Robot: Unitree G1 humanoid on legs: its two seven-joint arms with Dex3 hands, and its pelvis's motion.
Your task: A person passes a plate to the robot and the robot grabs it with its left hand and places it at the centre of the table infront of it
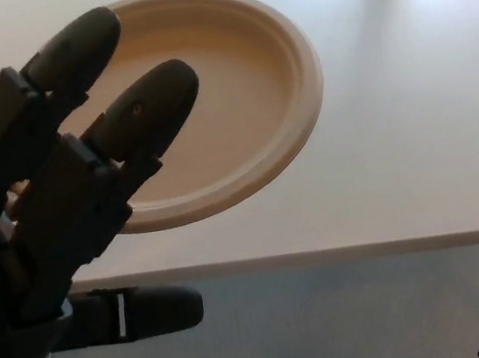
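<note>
Round tan moulded-fibre plate (238, 100): likely light, fairly stiff, matte; best gripped at raised near rim. Black left hand (66, 202): fingers (147, 112) spread wide, empty.

The plate (244, 81) looked like moulded paper or pulp fibre, tan and matt, with a smooth well and a pressed, ridged rim that caught no shine. The left hand (57, 203) seemed to be hard black plastic in its blocky joints, while its fingers (146, 107) were capped in a darker, rubbery, matt skin with a faint dull sheen. The tabletop (409, 121) was a smooth, pale cream surface with soft light patches towards its far edge, and the floor (354, 314) beyond its near edge looked like grey, slightly rough carpet.
</note>
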